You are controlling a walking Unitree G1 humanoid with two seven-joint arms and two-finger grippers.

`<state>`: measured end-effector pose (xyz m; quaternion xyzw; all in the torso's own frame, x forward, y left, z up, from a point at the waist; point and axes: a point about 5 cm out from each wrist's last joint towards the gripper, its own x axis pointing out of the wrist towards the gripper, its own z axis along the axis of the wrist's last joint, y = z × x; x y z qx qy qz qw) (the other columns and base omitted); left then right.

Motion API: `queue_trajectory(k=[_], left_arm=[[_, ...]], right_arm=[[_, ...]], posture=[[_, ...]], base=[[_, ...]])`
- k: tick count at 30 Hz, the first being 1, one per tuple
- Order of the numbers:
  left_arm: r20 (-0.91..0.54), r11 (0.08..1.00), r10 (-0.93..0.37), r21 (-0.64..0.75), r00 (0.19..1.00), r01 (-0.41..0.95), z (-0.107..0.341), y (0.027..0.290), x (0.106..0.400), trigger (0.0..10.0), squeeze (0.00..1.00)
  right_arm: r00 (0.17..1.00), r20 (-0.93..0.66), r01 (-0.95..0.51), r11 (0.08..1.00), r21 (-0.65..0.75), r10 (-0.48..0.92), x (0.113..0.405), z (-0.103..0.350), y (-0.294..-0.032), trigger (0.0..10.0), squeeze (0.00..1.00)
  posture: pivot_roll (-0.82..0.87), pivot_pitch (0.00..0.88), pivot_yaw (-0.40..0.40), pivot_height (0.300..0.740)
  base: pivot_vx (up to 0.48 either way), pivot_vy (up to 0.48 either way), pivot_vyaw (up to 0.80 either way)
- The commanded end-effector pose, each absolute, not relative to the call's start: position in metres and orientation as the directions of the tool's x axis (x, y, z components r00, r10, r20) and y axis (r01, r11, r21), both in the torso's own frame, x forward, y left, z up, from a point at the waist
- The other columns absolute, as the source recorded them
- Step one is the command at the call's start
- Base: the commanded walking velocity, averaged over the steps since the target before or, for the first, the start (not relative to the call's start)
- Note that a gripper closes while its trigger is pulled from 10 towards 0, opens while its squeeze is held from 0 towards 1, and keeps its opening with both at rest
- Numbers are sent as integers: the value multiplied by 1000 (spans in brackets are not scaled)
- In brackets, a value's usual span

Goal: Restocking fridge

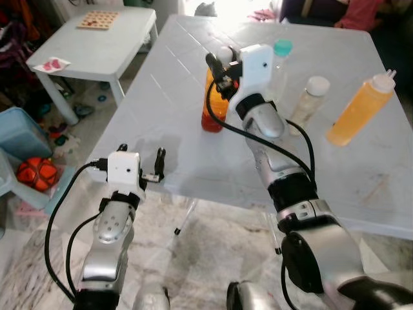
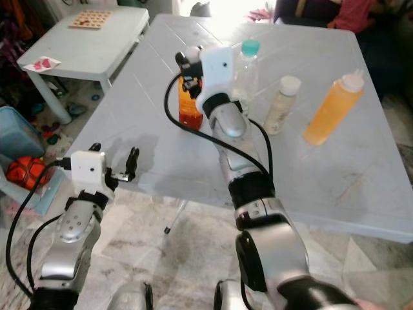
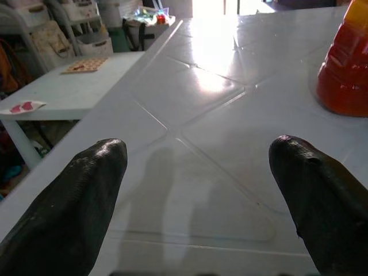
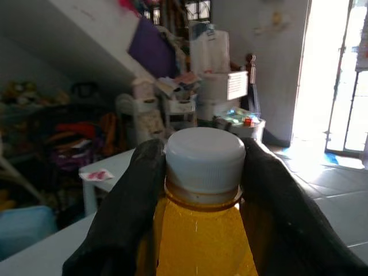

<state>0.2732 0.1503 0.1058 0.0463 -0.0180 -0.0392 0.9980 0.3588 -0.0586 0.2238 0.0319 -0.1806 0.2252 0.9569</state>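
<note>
I have the right gripper (image 4: 204, 172) up at the top of the orange juice bottle (image 1: 211, 113), and the jaws are closed on the white cap (image 4: 204, 156), one black finger (image 4: 123, 213) on each side. I chose the cap because it sits right between the jaws and should stop the bottle slipping down once I lift. The bottle stands upright on the white desk (image 1: 161, 103), its red-orange base touching the top, so I judge the lift has not yet begun. Just beyond the right jaws, on their far side, stands a clear bottle with a teal cap (image 1: 279, 61); further out to the same side are a small pale bottle with a white lid (image 1: 308, 103) and a tilted squeeze bottle of orange liquid (image 1: 358, 110), both well apart from my grip. The left gripper (image 3: 201, 190) is down at the near edge of the desk with its jaws wide and nothing between them; the juice bottle's base sits ahead of them and off to the right. I keep that arm low and clear so it cannot foul the lift. No fridge is in sight, so the carry is all ahead.
</note>
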Motion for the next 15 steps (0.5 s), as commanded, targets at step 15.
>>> queue_trajectory(k=[15], left_arm=[[-2, 990, -104, 92, 995, 104, 96, 141, 281, 10000, 0]], right_arm=[[886, 197, -433, 901, 27, 420, 319, 197, -92, 0, 0]], posture=[[75, 44, 1, 740]], base=[[0, 0, 0]])
